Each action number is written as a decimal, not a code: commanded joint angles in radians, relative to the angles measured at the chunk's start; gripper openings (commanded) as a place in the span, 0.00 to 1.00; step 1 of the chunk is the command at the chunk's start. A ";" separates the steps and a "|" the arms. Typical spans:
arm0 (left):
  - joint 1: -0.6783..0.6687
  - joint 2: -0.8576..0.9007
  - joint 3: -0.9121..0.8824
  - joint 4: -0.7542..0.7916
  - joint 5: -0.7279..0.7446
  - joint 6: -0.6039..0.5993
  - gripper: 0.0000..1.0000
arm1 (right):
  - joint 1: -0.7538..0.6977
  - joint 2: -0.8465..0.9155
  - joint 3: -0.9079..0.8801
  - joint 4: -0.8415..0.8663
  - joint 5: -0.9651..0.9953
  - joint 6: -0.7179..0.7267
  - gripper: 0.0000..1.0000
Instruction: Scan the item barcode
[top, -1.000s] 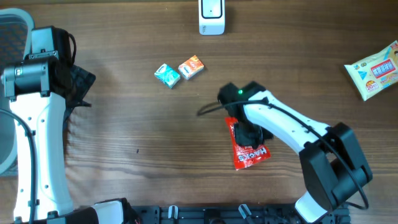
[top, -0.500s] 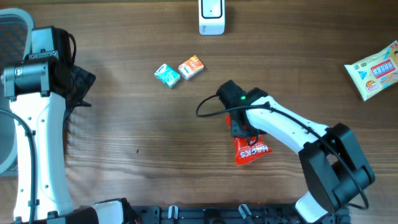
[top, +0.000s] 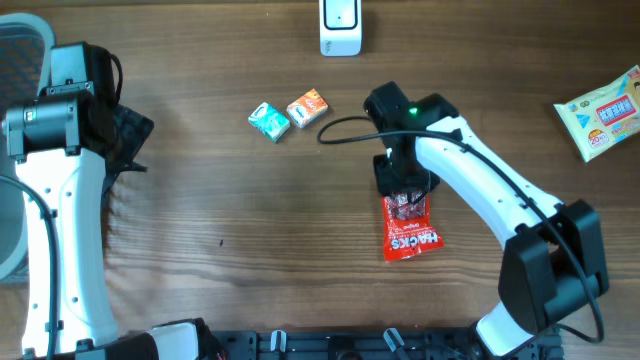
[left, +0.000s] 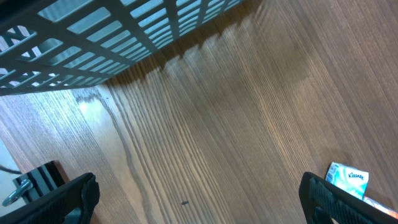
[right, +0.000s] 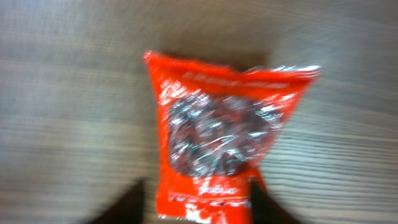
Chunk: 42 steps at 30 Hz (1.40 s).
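The red snack packet lay flat, probably light, soft and slippery; the right hand hovered spread over its end seam, the likeliest hold

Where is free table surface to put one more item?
Free: wood between left arm and red bag, below the teal box; also between scanner and wipes pack. Crowded: around the red bag, under the right arm.

Red bag w/ white lettering; silvery, dark-mottled window seen at centre. Teal box & orange box, both w/ white marks. Scanner white. Pack pale yellow-green, red print. Table brown, wood-grained. Basket grey, grid-patterned.
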<state>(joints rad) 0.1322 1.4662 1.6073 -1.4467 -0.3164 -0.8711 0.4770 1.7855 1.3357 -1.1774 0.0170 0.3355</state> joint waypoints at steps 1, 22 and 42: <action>0.005 0.001 -0.005 0.000 -0.006 -0.012 1.00 | -0.003 0.005 -0.106 0.080 -0.098 -0.063 1.00; 0.005 0.001 -0.005 0.000 -0.006 -0.012 1.00 | -0.461 0.002 -0.423 0.235 -0.723 -0.385 1.00; 0.005 0.001 -0.005 0.000 -0.006 -0.012 1.00 | -0.451 0.002 -0.639 0.428 -0.610 -0.074 0.88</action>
<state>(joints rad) 0.1322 1.4662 1.6073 -1.4464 -0.3168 -0.8715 0.0097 1.7218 0.7952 -0.8200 -0.7006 0.2085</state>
